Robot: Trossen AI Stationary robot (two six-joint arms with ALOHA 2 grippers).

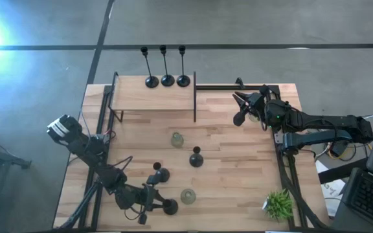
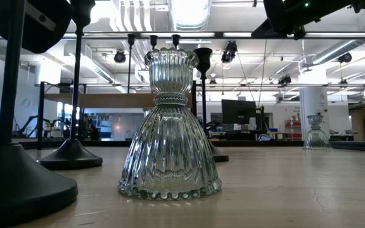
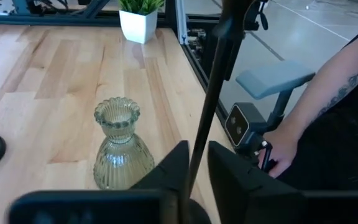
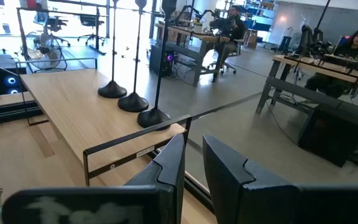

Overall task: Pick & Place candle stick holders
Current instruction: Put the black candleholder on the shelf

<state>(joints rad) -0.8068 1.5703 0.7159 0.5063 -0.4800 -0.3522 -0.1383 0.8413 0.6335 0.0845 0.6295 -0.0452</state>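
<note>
Black and thin, the stem of a tall candle stick holder (image 3: 207, 112) stands loose between the fingers of the left gripper (image 3: 193, 171) at the table's near edge, just left of a glass holder (image 1: 188, 196). 3 more tall black holders (image 1: 167, 79) line the far shelf (image 1: 135, 97), while the right gripper (image 4: 191, 155) hangs over the table's far right with its fingers slightly apart, holding nothing.
</note>
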